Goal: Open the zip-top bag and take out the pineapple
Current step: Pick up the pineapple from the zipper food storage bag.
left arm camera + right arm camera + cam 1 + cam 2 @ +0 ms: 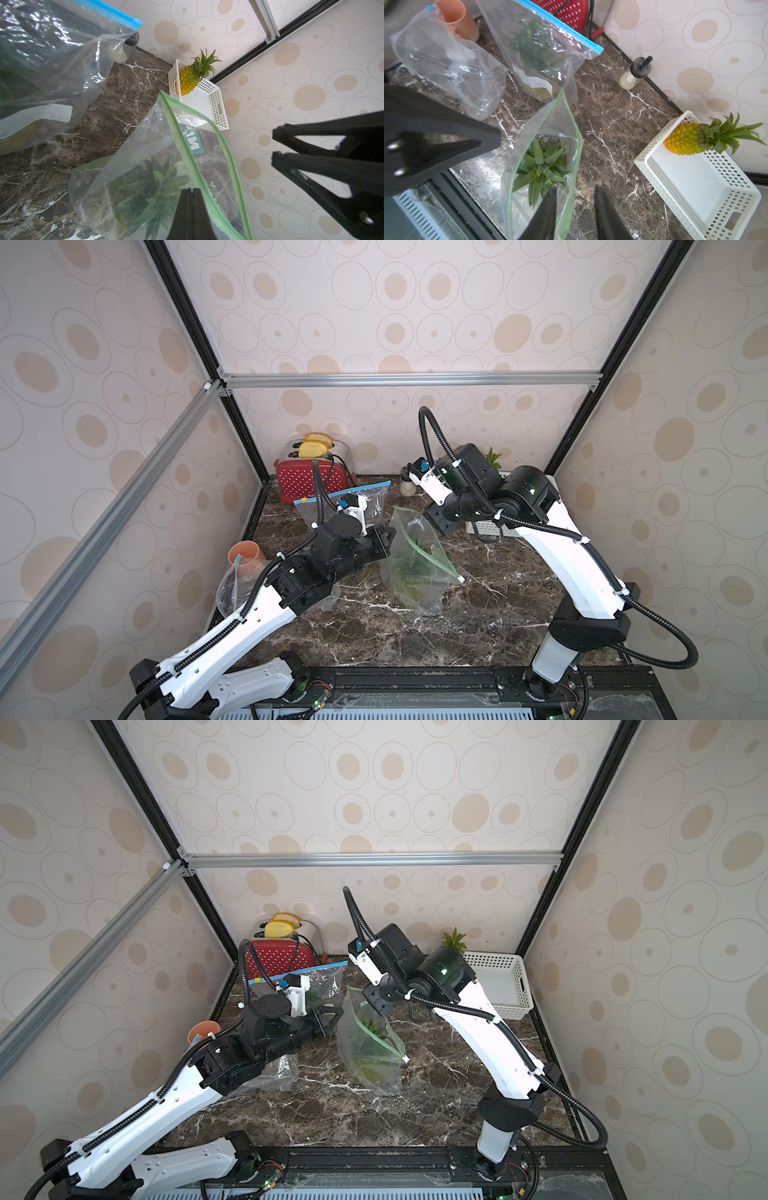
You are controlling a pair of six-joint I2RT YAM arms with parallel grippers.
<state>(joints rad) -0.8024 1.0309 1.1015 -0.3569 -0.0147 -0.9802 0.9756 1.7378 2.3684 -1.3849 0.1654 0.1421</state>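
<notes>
Nearest me, my left pincer (188,192) is shut tight. It looks clamped on the side of the bag (415,564), holding it up on the counter (457,635). The bag's green top is open. The pineapple (539,164) sits deep inside, leaves up. If that thin plastic slips out of the pinch, I think the bag will flop over and the mouth will fold shut.

Just past it, my right pincer (575,188) hangs over the mouth with its fingers apart and nothing in them. One finger is above the opening and one is outside, so the green edge runs between them. If I go down like this, I could grab the plastic and not the fruit. The leaves are thin and pointy, so a grip on them alone may slide off.

Farther back stands a blue bag (537,54) with leaves inside too, and a basket (685,180) with a second pineapple (685,139). I must not reach for the wrong one.
</notes>
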